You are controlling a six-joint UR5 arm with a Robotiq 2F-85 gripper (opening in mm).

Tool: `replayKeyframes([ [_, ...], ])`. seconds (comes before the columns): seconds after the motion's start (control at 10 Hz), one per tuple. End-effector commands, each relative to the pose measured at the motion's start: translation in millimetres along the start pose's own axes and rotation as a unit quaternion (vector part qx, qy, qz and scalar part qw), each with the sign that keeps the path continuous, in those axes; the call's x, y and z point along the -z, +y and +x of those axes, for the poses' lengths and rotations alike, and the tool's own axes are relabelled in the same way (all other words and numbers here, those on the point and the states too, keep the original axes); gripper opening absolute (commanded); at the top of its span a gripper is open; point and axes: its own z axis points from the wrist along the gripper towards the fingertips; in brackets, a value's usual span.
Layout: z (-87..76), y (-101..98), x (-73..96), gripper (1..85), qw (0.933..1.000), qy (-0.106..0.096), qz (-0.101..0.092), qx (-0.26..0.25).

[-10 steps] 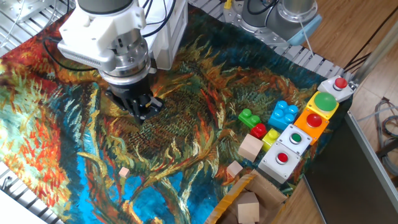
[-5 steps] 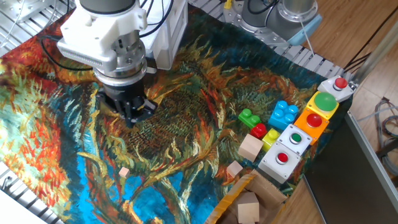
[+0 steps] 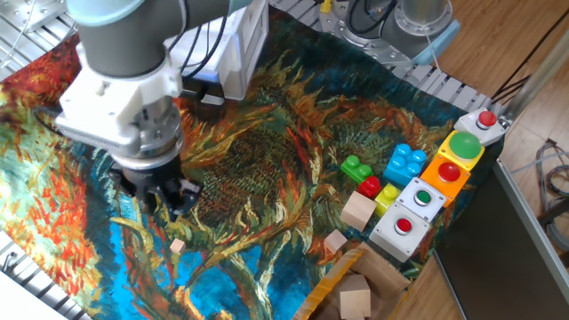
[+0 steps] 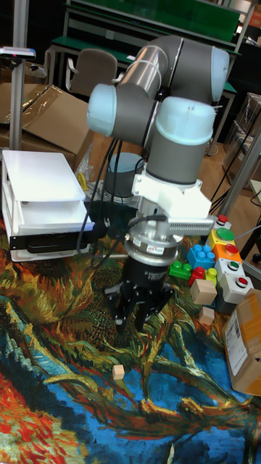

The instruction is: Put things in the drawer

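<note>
The gripper [image 3: 167, 199] is hanging low over the painted cloth [image 3: 267, 151] at the left of the fixed view, its dark fingers [image 4: 120, 317] standing apart with nothing between them. Just below it in the picture, the tiny pinkish-tan cube [image 3: 178, 246] is lying on the cloth, near the fingertips but clear of them. Farther right, the wooden blocks [image 3: 358, 212], toy bricks [image 3: 406, 164] and button boxes [image 3: 407, 217] are sitting well apart from the cube, while the drawer box [image 4: 45, 210] is showing at the left of the tall fixed view.
</note>
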Motion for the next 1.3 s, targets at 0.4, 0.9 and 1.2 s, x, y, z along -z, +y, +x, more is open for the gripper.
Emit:
replayKeyframes([
  [0.4, -17.3, 13.8, -44.9, 55.0, 0.9973, 0.036, -0.041, -0.050],
  [0.9, -16.5, -1.3, -57.2, 50.0, 0.9964, 0.046, -0.015, -0.069],
  [1.2, -6.7, -7.5, -83.7, 47.0, 0.9949, 0.045, -0.032, -0.084],
])
